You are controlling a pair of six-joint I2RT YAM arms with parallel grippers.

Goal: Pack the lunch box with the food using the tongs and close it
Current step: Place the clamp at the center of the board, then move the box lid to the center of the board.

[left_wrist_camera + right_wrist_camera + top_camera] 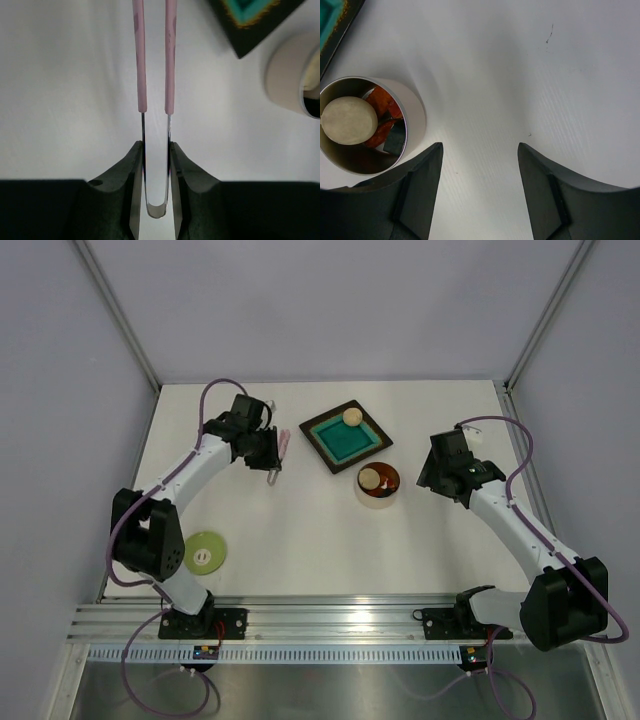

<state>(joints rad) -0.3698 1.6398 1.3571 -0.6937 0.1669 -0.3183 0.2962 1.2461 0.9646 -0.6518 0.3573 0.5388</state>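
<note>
Left gripper (pixel 156 150) is clamped narrow on the tongs (pixel 141 60), its fingers (pixel 131 165) pressing the bare steel U-bend end from both sides. The 2 slim pink-sleeved arms run straight ahead, nearly parallel, tips out of wrist view. Right gripper (pixel 480 150) stands wide open w/ nothing btwn its jaws. 1 lunch box (pixel 415 115): short round matte cream tin, lid off, upright mid-table (pixel 300 530), just left of the right gripper, well apart from the left one. Inside: 1 beige ball (pixel 347 120), red-orange bits, a dark piece. 1 more beige ball (pixel 352 417) sits on the teal tray (pixel 340 440). 1 pale green lid (pixel 204 554) lies flat near the left arm's base.
</note>
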